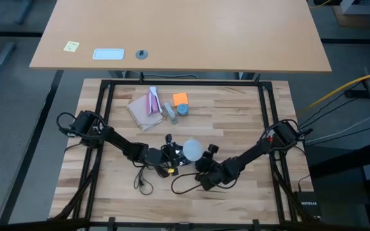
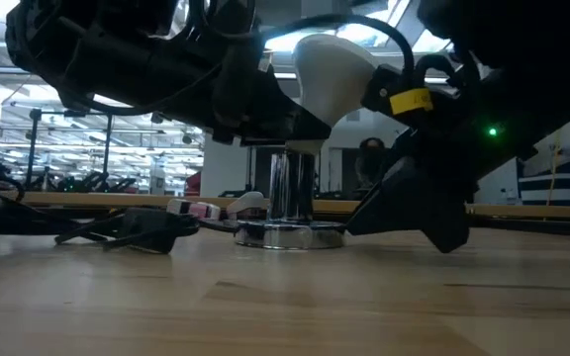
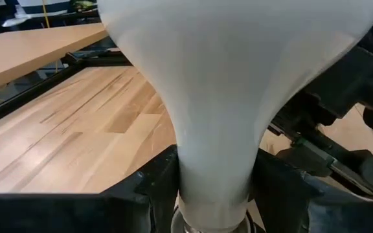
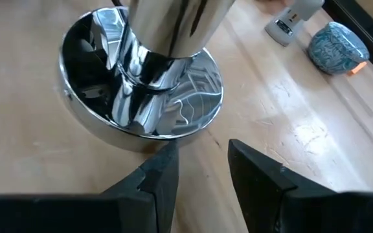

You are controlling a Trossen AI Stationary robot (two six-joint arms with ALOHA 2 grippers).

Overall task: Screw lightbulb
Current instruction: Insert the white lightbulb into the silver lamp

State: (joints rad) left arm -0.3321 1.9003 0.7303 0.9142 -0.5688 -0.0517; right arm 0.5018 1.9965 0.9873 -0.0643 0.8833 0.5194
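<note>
A pale wooden table point(image 1: 236, 115) with a black frame sits in a workshop; a second, empty-looking desk stands beyond its far edge. Near the middle of the table, toward the front edge, the lightbulb point(image 1: 193, 151) stands upright with its neck down over a chrome lamp base point(image 2: 290, 233). The left gripper point(image 1: 172, 156) reaches in from the left side, its fingers point(image 3: 154, 178) closed around the bulb's narrow neck. The right gripper point(image 1: 205, 160) comes in from the right side, low at the table just beside the chrome base; its fingers point(image 4: 164, 175) stand a little apart with nothing between them. Near the far edge lie a light grey notebook, an orange block point(image 1: 180, 98) and a small blue-grey round piece point(image 1: 183, 110).
</note>
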